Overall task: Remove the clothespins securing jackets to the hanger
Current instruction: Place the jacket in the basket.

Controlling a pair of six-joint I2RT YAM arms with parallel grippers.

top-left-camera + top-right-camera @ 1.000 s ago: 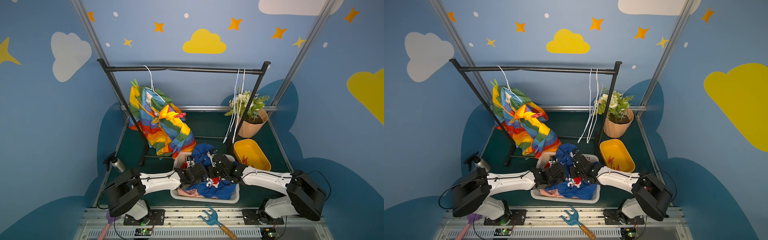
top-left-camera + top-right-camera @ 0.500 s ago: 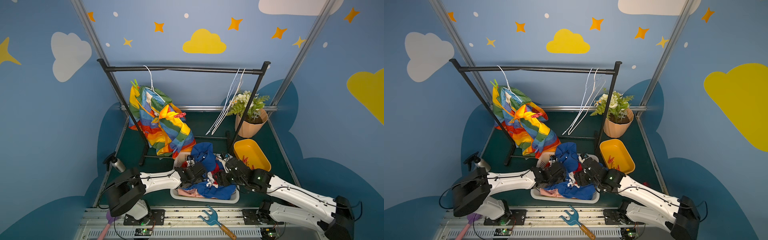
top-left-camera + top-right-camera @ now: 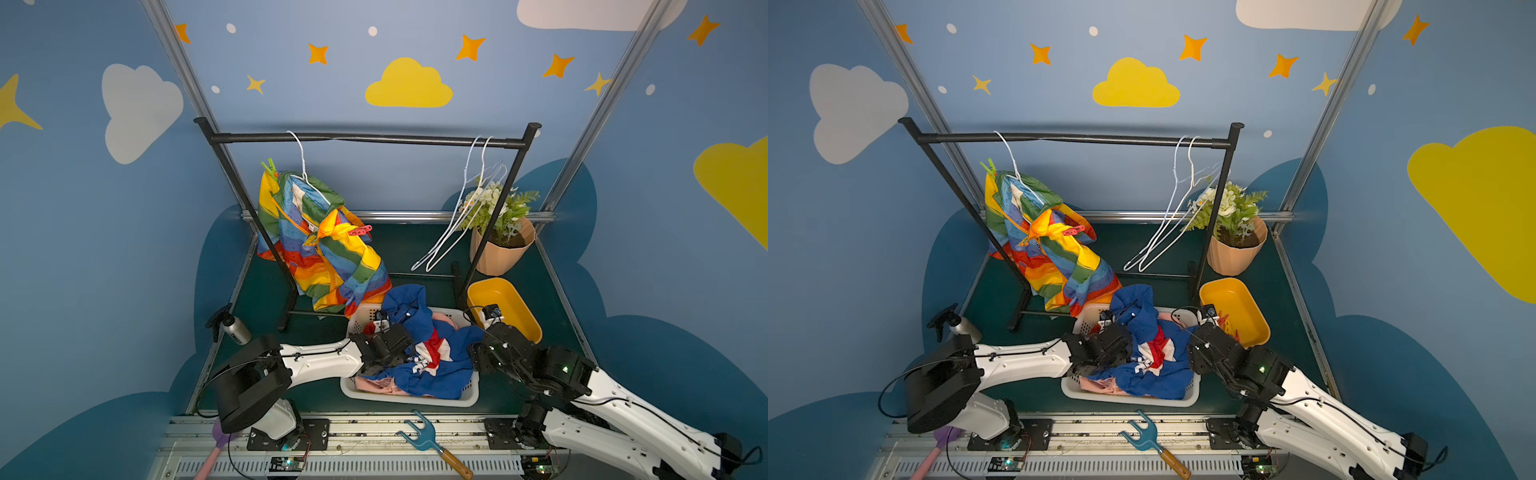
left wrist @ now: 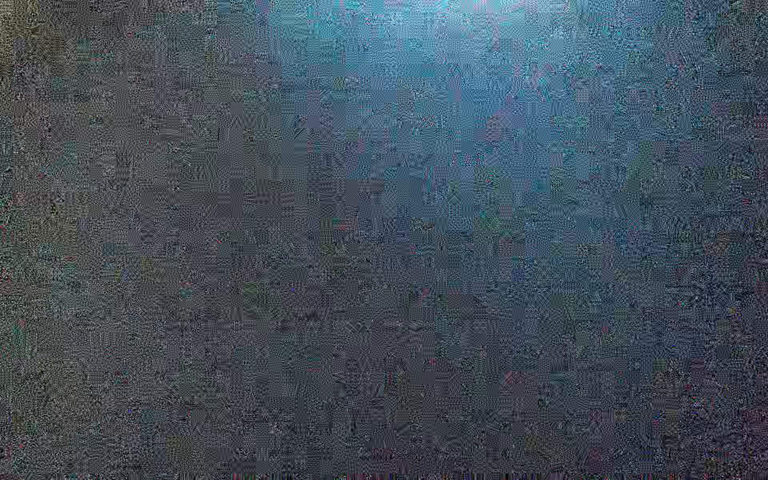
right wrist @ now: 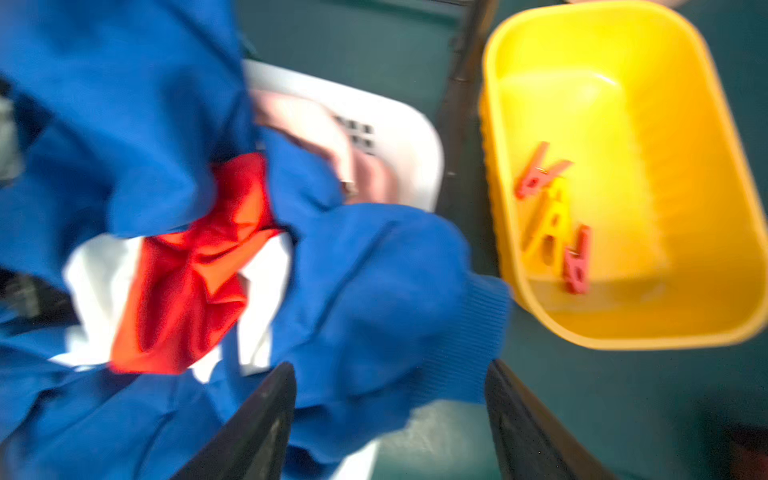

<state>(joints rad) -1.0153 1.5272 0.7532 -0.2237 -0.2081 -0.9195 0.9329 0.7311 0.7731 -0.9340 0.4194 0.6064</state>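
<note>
Both top views show a rainbow-striped jacket [image 3: 328, 266] on a white wire hanger [image 3: 302, 162], a green plastic clothespin [image 3: 269, 167] at its left shoulder, a pink clothespin [image 3: 360, 230] at its right. The left gripper [image 3: 405, 356] lies on the blue, white and red jacket [image 3: 440, 374] in a white basket [image 3: 415, 401], finger spacing unclear. The right gripper [image 5: 389, 365], fingers spread, hangs over its blue cuff [image 5: 469, 332] beside a yellow tub [image 5: 685, 187] holding red and yellow clothespins [image 5: 555, 220].

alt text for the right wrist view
A blue, white and red jacket lies in a white plastic basket, with the open black right gripper by its cuff. Beside it, a yellow plastic tub holds three red and yellow clothespins.
</note>
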